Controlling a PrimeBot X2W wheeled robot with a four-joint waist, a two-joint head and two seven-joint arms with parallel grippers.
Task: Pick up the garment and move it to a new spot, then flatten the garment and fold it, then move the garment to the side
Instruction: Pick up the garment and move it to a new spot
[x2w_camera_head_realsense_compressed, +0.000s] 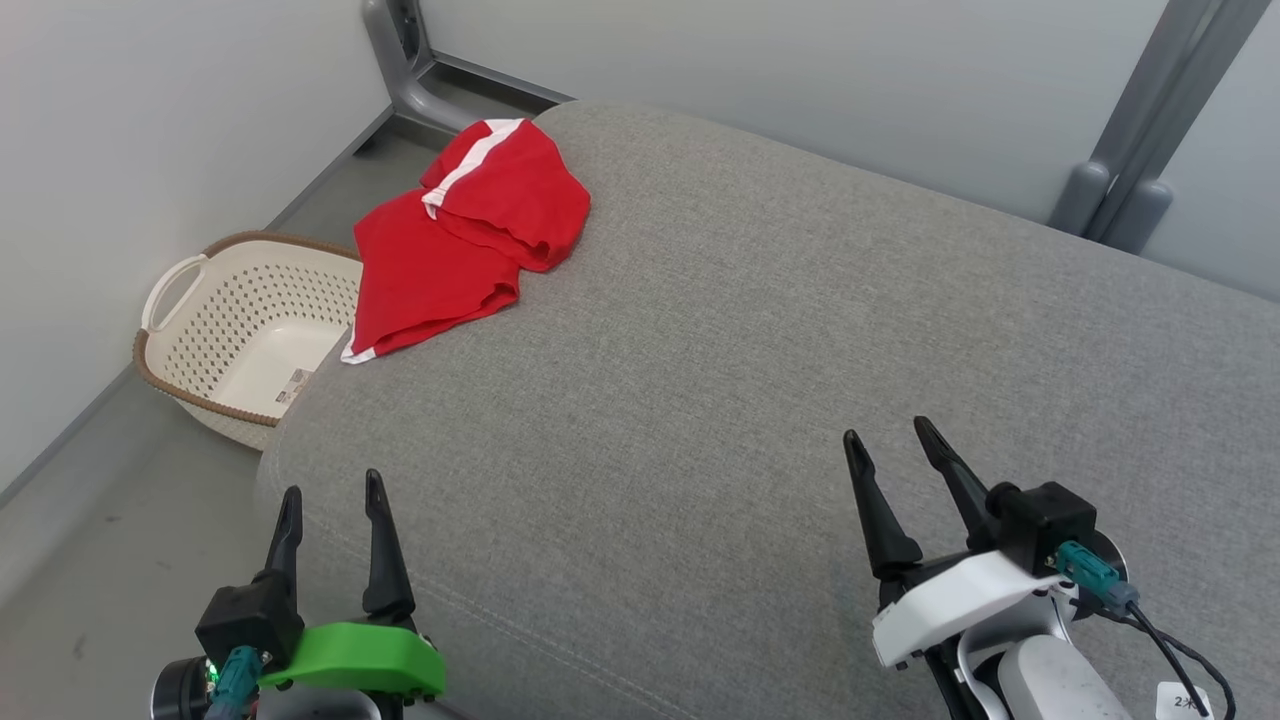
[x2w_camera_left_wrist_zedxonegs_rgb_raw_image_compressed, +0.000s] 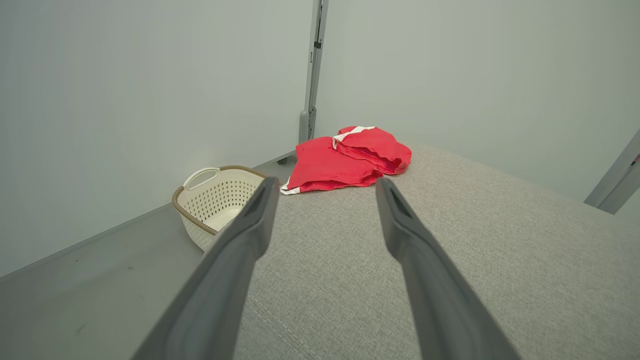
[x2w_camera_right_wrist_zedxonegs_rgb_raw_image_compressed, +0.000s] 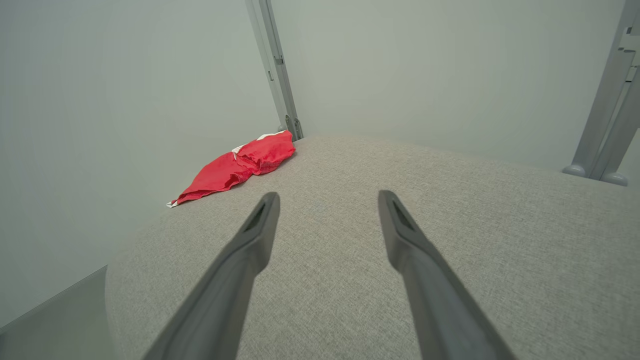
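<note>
Left hand (x2w_camera_head_realsense_compressed: 332, 483) and right hand (x2w_camera_head_realsense_compressed: 885, 428) hover wide above the grey cushion (x2w_camera_head_realsense_compressed: 700, 350), well apart from the garment (x2w_camera_head_realsense_compressed: 460, 240).

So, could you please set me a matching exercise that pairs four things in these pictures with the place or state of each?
Things:
1. garment
2. basket
3. left gripper
4. right gripper

Descriptions:
A. white mount, jaws apart and empty
B. on the floor, beside the grey cushion
C. red, rumpled, at the cushion's far left corner
D. green mount, jaws apart and empty

Pairs: 1-C, 2-B, 3-D, 4-A.
</note>
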